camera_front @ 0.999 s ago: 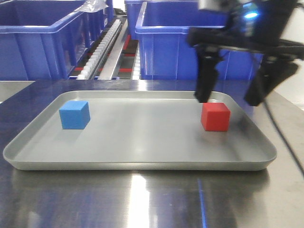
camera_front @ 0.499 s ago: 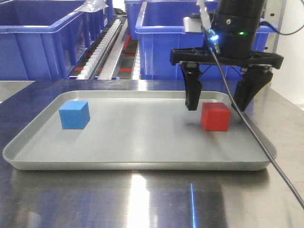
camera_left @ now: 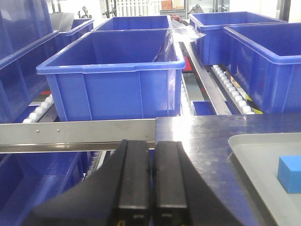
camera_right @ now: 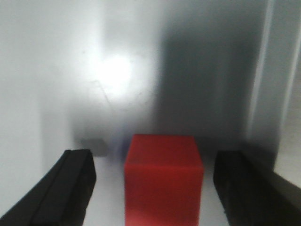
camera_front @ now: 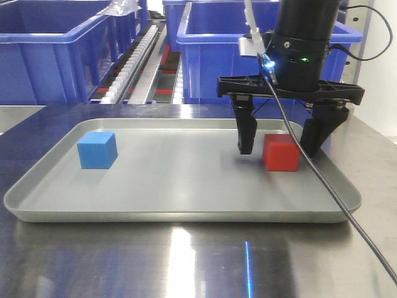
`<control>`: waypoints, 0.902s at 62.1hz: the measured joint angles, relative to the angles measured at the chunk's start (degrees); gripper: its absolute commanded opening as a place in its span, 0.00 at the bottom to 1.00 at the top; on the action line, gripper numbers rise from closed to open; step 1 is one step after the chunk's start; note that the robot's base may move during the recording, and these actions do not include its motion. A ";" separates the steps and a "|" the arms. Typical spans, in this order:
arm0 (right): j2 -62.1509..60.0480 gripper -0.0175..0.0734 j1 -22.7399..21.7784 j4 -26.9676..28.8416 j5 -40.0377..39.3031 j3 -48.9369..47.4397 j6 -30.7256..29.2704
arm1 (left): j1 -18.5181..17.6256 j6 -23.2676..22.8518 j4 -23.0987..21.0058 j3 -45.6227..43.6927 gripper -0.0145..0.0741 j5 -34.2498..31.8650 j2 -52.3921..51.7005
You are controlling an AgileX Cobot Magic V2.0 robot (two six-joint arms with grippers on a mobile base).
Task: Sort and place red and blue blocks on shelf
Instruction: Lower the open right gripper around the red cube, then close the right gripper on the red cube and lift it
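We see the right gripper (camera_front: 277, 151) spread wide, one finger on either side of the red block (camera_front: 282, 155), clear of it and gripping nothing. That block sits on the grey tray (camera_front: 186, 214), toward its right end in the front view. The blue block (camera_front: 97, 149) sits well apart from it, near the left end. The tray lies on the steel desk (camera_front: 186, 267). Our left gripper (camera_left: 149, 179) is nearly closed and empty, facing the shelf (camera_left: 75, 133) and its blue bins (camera_left: 117, 70).
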 measured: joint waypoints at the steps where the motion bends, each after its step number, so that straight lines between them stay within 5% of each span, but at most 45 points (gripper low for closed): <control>1: 0.00 0.81 0.00 -0.12 0.00 0.00 0.05 | 0.00 0.00 0.00 0.00 0.30 0.00 0.00; 19: 0.00 0.37 0.12 -1.77 1.20 0.00 0.22 | 0.00 0.00 0.00 0.00 0.30 0.00 0.00; 40: -2.31 0.33 0.12 -1.90 1.06 0.00 -0.95 | 0.00 0.00 0.00 0.00 0.30 0.00 0.00; 47: -5.80 0.24 0.12 -1.90 -1.04 0.00 -7.41 | 0.00 0.00 0.00 0.00 0.30 0.00 0.00; 56: -10.78 0.25 -0.12 -1.70 -3.78 0.17 -18.45 | 0.00 0.00 0.00 0.00 0.30 0.00 0.00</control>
